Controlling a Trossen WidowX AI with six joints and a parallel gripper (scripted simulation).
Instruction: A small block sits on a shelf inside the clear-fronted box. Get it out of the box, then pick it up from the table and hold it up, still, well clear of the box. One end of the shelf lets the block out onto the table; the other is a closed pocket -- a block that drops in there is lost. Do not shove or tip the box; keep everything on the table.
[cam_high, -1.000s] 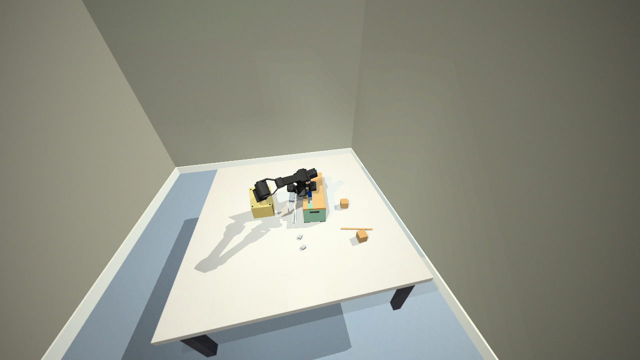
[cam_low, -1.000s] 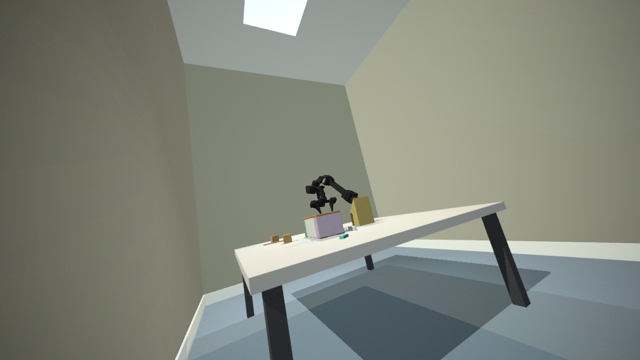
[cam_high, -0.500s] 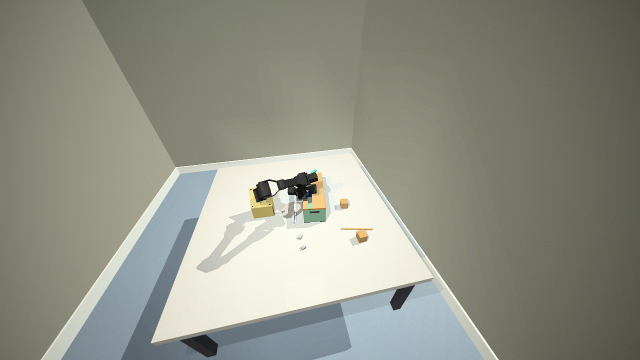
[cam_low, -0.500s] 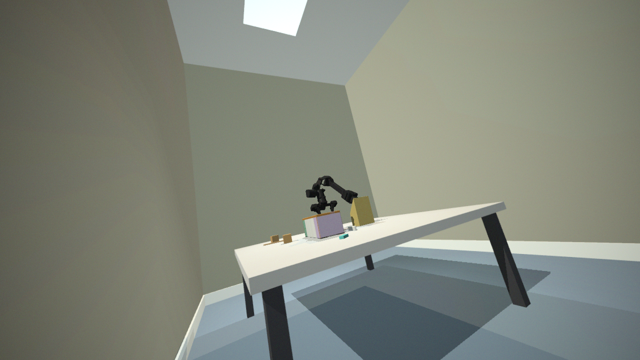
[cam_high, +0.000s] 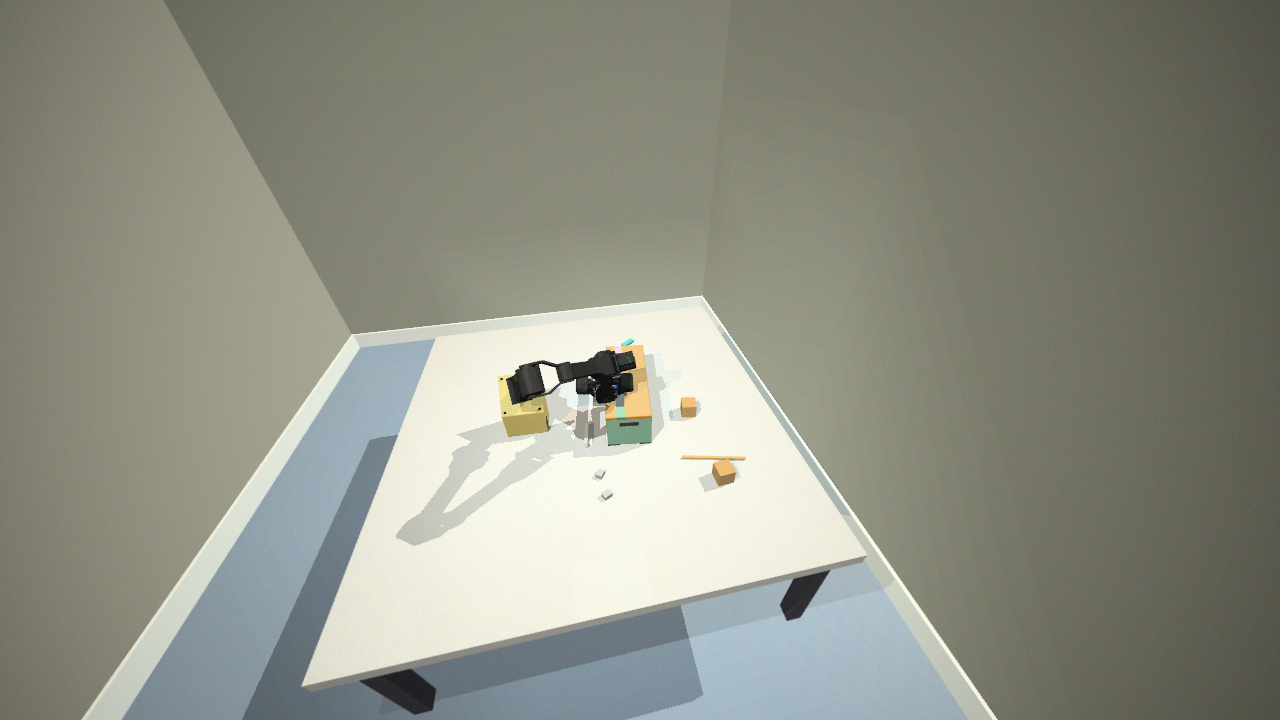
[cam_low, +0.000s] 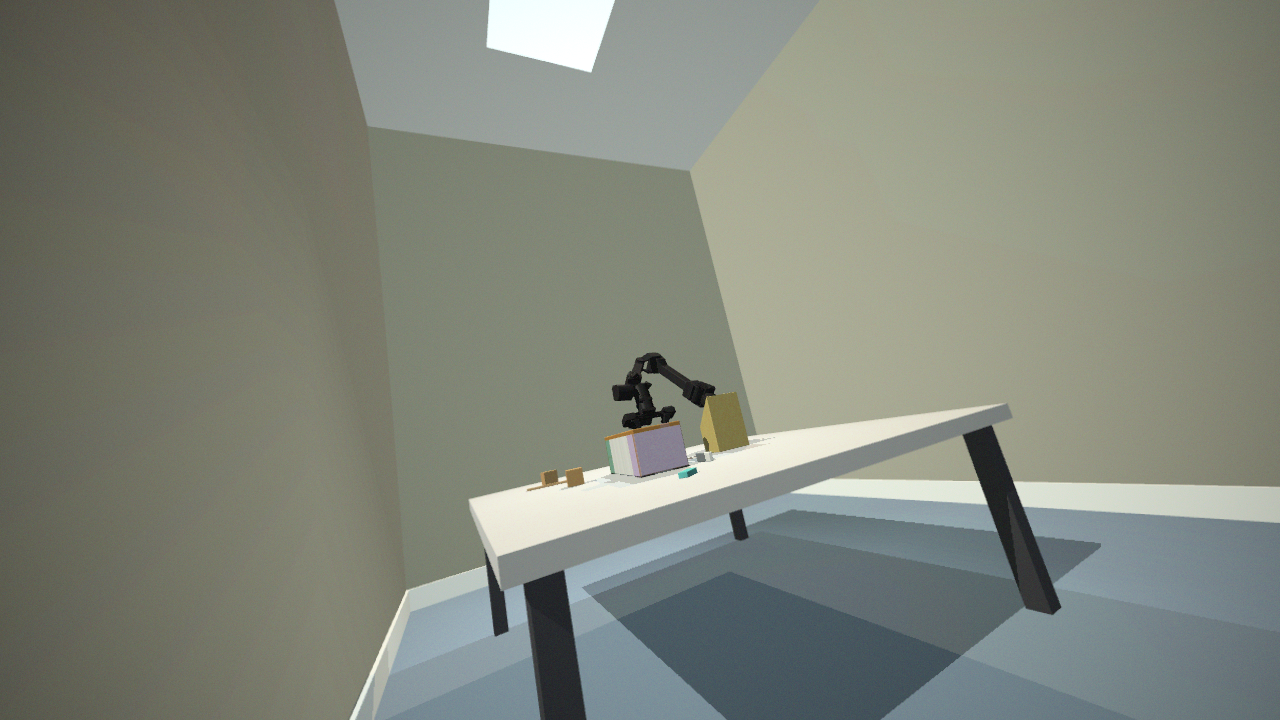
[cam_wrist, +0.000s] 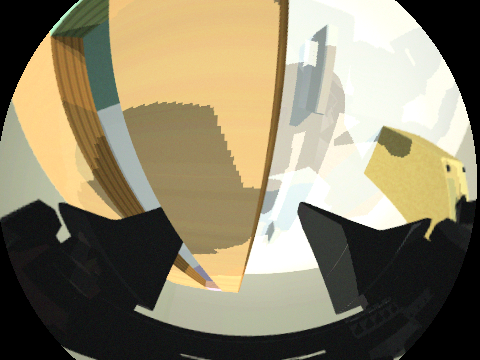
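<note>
The box (cam_high: 629, 429) (cam_low: 659, 449) (cam_wrist: 200, 60) stands upright on the table, with an orange top split by a long slot, a green end and a lilac end. My gripper (cam_high: 605, 394) (cam_low: 648, 422) (cam_wrist: 248, 206) is open and empty, low at the box top. In the wrist view one finger overlaps the slot and the other is on the front side, with the front strip of the top between them. A speck of the blue block (cam_high: 616, 387) shows between the gripper parts in the top view. The wrist view does not show the block, and its place on the shelf is hidden.
A yellow pedestal (cam_high: 525, 422) (cam_low: 726, 420) (cam_wrist: 410, 180) carries the arm in front of the box. Orange cubes (cam_high: 688, 407) (cam_high: 724, 472) and a rod (cam_high: 707, 457) lie behind. Small grey blocks (cam_high: 599, 473) (cam_high: 606, 494) lie off the green end, a teal piece (cam_high: 628, 342) (cam_low: 687, 472) off the lilac end.
</note>
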